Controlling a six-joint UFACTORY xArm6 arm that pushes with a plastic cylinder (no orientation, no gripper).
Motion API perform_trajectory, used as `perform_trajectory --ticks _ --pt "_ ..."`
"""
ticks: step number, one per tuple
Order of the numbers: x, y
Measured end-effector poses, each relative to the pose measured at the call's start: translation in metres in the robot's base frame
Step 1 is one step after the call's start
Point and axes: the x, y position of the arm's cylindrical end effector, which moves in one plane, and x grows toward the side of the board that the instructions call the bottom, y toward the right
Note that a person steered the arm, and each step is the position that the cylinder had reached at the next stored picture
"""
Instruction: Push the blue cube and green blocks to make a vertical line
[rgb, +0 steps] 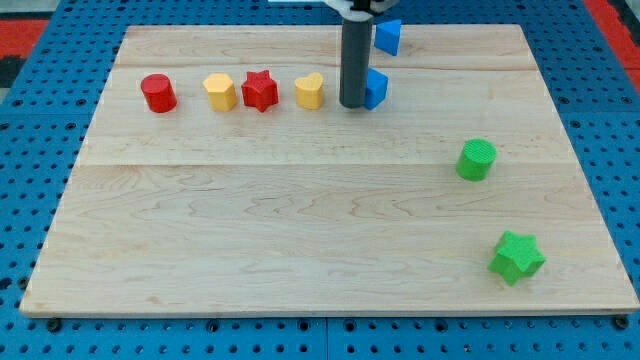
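My tip (353, 104) rests against the view-left side of the blue cube (376, 89); no pincer fitted, only a dark rod | blue block (388, 36) above, toward the view's top | yellow heart-like block (310, 90), red star (260, 90), yellow hexagonal block (220, 92), red cylinder (158, 93) in a row leftward | green cylinder (477, 159) and green star (517, 257) well apart at the view's right of the pale wooden worktop (250, 230).

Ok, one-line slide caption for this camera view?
My tip touches the blue cube at its left; green cylinder and green star wait lower right.
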Motion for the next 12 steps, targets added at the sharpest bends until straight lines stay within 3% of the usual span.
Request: perform_trajectory --ticks 3,4,5,6,8,9,10,12 --pt "0.033 0.057" --pt "0.043 0.136" --pt "0.083 0.184" --pt "0.109 0.195" --pt "0.099 0.085" --pt "0.138 0.123" --pt "0.164 0.097" --pt "0.104 0.079"
